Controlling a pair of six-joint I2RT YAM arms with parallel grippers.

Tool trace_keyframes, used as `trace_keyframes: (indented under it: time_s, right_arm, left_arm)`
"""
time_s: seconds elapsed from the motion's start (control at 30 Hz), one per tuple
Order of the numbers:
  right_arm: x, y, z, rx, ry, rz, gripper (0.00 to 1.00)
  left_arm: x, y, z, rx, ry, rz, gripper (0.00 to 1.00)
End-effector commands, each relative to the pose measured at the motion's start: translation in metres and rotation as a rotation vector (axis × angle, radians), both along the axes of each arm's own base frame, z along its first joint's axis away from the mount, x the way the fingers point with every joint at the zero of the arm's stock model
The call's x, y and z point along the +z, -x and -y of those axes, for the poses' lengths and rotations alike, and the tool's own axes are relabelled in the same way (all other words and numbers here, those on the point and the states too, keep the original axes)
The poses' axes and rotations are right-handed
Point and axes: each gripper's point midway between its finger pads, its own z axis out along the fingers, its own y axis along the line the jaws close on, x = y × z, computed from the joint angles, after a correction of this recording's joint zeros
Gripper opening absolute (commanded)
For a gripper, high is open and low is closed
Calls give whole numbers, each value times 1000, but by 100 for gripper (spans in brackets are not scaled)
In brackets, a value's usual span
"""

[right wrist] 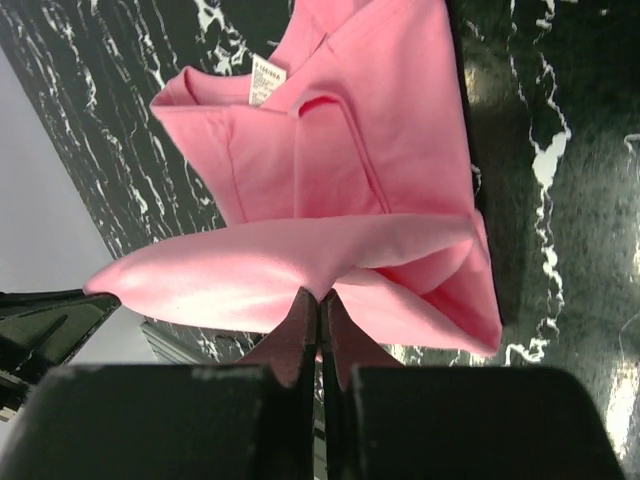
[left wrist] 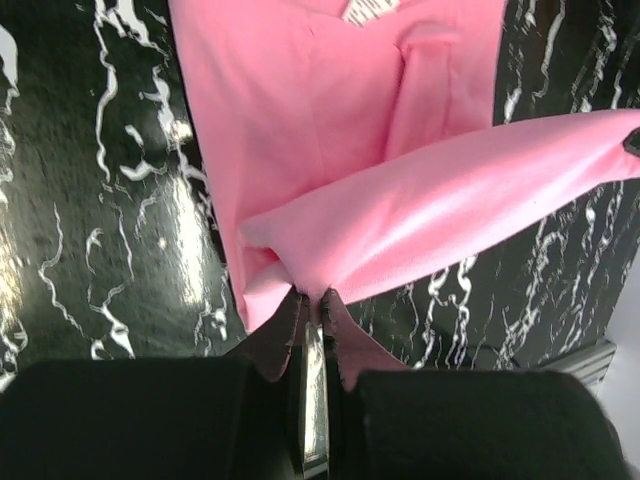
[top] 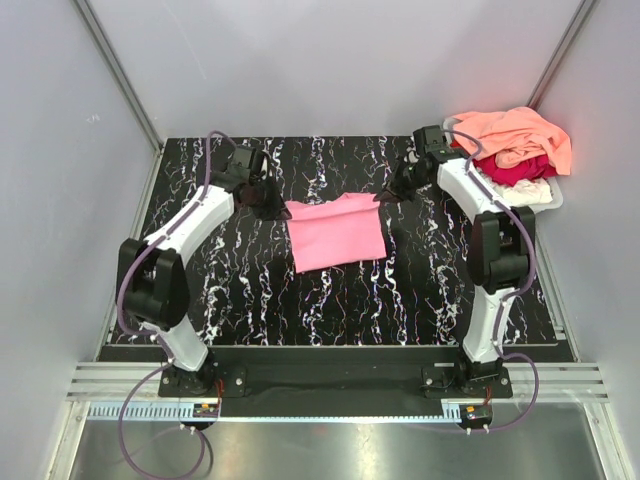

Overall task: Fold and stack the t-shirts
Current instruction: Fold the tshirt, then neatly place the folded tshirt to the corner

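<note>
My left claw (left wrist: 312, 298) and right claw (right wrist: 320, 298) both pinched tight on soft bubblegum-pink cloth tee (top: 335, 235), left of grey plastic tub (top: 556, 197). Fingertips buried in cloth; tub mostly hidden under heaped peach, crimson, white tees (top: 515, 140).

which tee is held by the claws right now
The pink tee: its far edge is pinched at either end by the left claw and right claw. The peach tee, crimson tee and white tee lie heaped in the tub.
</note>
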Motion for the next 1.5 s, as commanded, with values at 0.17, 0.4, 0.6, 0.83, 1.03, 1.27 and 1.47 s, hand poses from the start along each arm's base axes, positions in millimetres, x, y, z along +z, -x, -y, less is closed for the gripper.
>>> trace_keyframes:
  time_s: [0.17,0.4,0.6,0.83,1.03,1.27,1.47]
  right_arm:
    - [3,-69,-2,-16,-33,90,0]
    - [-77,-138,-17,-42,-109,43,40]
    - [5,-190,-29,-28,-259,266,99]
    - [23,-152,-23,-21,-256,326,100]
    - [-3,-100,-7,-24,-164,258,99]
    - [7,-22,-9,-8,-194,228,98]
    - [5,64,-13,36,-180,244,99]
  left_arm:
    - [-2,-61,-10,3,10,35,1]
    - [-85,-153,-22,80,42,-79,25]
    - [-71,-196,-22,110,129,-69,53]
    - [-32,-169,-35,112,114,14,63]
    - [-51,-122,-41,98,107,-12,63]
    - [-83,-104,-32,50,129,-28,63]
    - [-103,-103,-11,14,143,-35,59]
